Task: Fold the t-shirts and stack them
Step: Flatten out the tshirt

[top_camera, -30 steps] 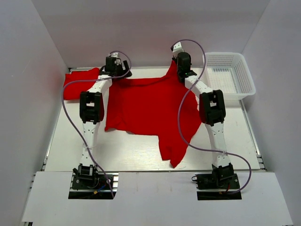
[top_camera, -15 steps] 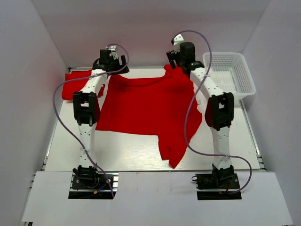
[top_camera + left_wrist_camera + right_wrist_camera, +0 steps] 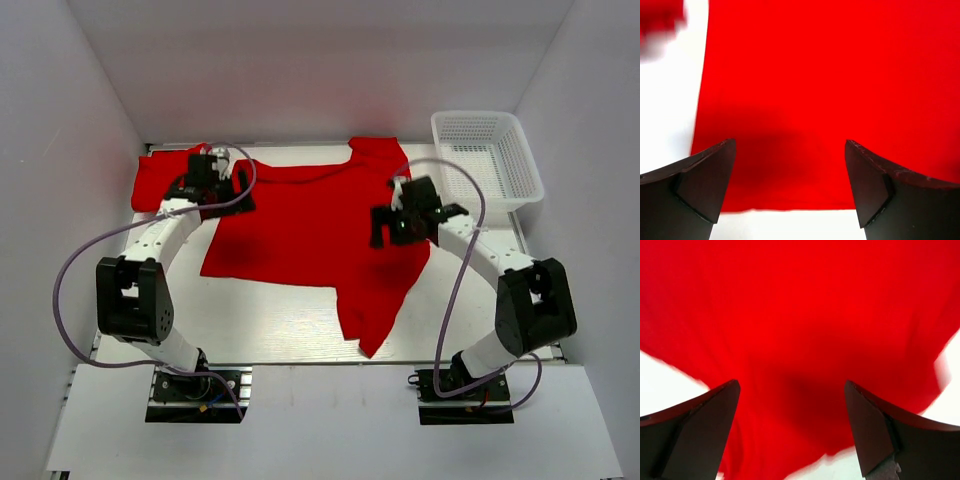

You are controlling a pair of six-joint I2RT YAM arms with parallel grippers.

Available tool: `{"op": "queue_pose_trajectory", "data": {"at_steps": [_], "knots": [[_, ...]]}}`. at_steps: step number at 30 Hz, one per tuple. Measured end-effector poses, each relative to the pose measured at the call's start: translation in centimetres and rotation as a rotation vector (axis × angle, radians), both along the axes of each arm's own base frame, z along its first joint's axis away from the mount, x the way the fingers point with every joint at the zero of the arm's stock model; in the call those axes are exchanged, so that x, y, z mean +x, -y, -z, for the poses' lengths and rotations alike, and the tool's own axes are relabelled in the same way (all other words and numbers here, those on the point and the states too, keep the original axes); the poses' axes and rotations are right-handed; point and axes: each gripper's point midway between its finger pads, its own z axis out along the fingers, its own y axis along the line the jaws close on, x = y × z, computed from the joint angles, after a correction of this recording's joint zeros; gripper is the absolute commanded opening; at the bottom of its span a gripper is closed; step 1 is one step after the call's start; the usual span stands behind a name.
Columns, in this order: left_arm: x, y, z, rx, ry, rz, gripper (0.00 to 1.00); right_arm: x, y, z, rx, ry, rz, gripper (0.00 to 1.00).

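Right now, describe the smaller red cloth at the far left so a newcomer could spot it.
On the white table, look to the far left corner, opposite the white mesh basket. The smaller red cloth lies there. Unlike the big red shirt spread across the middle, it is a compact patch with no sleeves showing.

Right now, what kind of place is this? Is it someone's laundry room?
Probably not a home, more likely a robot test booth. Plain white walls box in a table, a left arm and a right arm are bolted at its near edge, and a red t-shirt lies spread out.
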Motion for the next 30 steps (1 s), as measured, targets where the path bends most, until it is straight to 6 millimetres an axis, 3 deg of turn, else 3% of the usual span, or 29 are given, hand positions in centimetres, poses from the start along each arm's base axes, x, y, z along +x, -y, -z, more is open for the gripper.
{"op": "queue_pose_trajectory", "data": {"at_steps": [3, 5, 7, 11, 16, 23, 30], "knots": [[-2.7, -0.9, 4.2, 0.017, -0.107, -0.064, 1.0, -5.7, 1.9, 5.8, -0.028, -0.206, 0.055, 0.9], [-4.3, -1.1, 6.6, 0.013, -0.166, -0.092, 1.0, -8.4, 2.7, 7.5, -0.021, -0.271, 0.077, 0.9], [-5.5, -1.1, 8.4, 0.003, -0.206, -0.107, 1.0, -9.7, 2.7, 7.6, 0.004, -0.291, 0.083, 0.9], [-7.0, -0.9, 10.6, -0.027, -0.248, -0.126, 1.0, -9.8, 1.4, 7.3, 0.084, -0.288, 0.063, 0.9], [-6.9, -0.8, 11.6, -0.042, -0.255, -0.14, 1.0, -10.4, 0.7, 8.2, 0.122, -0.321, 0.05, 0.9], [-6.3, -0.9, 13.0, -0.047, -0.257, -0.152, 1.0, -12.4, 1.5, 10.3, 0.104, -0.388, 0.078, 0.9], [-5.6, -0.9, 13.1, -0.051, -0.238, -0.154, 1.0, -10.0, 4.2, 10.9, 0.009, -0.341, 0.267, 0.9]]}}
